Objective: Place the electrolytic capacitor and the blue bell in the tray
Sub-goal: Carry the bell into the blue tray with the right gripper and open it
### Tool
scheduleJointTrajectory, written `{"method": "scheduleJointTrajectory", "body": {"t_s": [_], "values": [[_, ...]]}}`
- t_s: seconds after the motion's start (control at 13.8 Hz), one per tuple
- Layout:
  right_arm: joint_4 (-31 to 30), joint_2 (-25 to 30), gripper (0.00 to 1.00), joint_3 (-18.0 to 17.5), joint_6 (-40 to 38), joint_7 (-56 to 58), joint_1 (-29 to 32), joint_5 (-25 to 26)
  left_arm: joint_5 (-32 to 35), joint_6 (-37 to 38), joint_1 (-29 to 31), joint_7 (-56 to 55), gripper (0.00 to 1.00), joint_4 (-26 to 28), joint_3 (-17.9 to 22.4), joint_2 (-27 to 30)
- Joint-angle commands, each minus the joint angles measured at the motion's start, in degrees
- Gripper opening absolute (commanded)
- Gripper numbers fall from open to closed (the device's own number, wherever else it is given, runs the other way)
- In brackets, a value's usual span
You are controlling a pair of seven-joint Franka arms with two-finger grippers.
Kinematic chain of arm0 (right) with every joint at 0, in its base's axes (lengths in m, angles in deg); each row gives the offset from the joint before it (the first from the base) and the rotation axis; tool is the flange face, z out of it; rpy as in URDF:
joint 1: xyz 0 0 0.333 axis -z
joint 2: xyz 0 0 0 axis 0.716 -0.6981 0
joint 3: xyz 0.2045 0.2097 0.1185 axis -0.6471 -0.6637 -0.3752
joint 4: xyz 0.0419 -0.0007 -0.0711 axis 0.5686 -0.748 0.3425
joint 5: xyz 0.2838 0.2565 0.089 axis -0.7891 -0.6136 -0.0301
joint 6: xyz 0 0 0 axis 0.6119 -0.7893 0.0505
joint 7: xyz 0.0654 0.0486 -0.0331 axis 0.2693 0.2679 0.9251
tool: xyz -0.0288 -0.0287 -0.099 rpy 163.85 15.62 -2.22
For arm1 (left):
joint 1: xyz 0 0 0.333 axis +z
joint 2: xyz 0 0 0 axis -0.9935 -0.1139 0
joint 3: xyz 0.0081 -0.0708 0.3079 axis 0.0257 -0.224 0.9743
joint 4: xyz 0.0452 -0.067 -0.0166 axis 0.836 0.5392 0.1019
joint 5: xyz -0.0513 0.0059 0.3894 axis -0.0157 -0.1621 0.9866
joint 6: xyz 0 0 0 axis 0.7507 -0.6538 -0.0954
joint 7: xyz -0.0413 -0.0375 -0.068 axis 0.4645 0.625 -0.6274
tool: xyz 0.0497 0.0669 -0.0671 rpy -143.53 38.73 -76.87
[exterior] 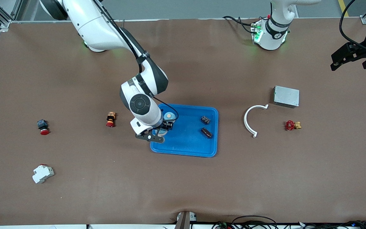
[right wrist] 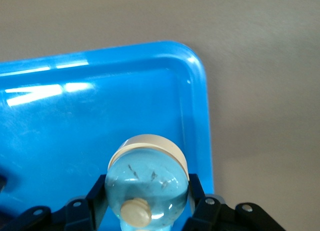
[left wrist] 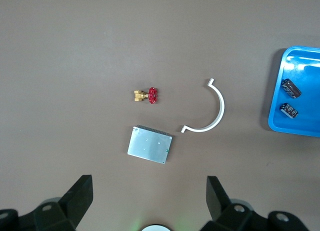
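Right fingers (right wrist: pixel 197 198): they are pinching the blue bell (right wrist: pixel 147 183) from both sides, the dark pads pressing against its pale blue dome, the cream base pointing toward the tray floor.
Right gripper (exterior: pixel 161 129): it is hanging over the tray (exterior: pixel 186 144), at the end toward the right arm's side of the table, with the bell clamped between its jaws.
Blue bell: it is sitting low over the blue floor just inside the rim; I can't say whether it is already touching down.
Tray contents: two dark capacitors (exterior: pixel 205 119) (exterior: pixel 206 132) are lying inside near the rim toward the left arm's end, one nearer the front camera than the other, slightly apart.
Left gripper (left wrist: pixel 150 201): it is waiting up in the air with its fingers spread wide and nothing between them, looking down on a grey metal box (left wrist: pixel 149 144), a white curved clip (left wrist: pixel 216 111) and a small red-handled valve (left wrist: pixel 146 95).
Progress: the capacitor part looks done. The bell is arriving but not released, so what seems left is letting go and pulling clear.
Elsewhere: two red push buttons (exterior: pixel 43 127) (exterior: pixel 111 119) and a white breaker (exterior: pixel 42 174) are lying on the brown table (exterior: pixel 106 190), well apart from the tray.
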State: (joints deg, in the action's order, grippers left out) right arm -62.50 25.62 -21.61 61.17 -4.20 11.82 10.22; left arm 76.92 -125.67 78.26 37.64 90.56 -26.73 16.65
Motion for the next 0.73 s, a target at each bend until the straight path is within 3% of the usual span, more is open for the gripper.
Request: {"method": "scheduleJointTrajectory", "body": {"t_s": [0.0,0.65], "values": [[2.5,-2.8,0.06,0.5,2.0,-0.9,-0.6,-0.6,-1.6,0.0,0.5,0.6,1.0,0.4,-0.1,1.3],[5.3,-6.6,0.06,0.5,4.3,-0.3,0.0,-3.6,-0.7,0.2,0.3,0.1,1.0,-0.1,-0.1,0.8]]}}
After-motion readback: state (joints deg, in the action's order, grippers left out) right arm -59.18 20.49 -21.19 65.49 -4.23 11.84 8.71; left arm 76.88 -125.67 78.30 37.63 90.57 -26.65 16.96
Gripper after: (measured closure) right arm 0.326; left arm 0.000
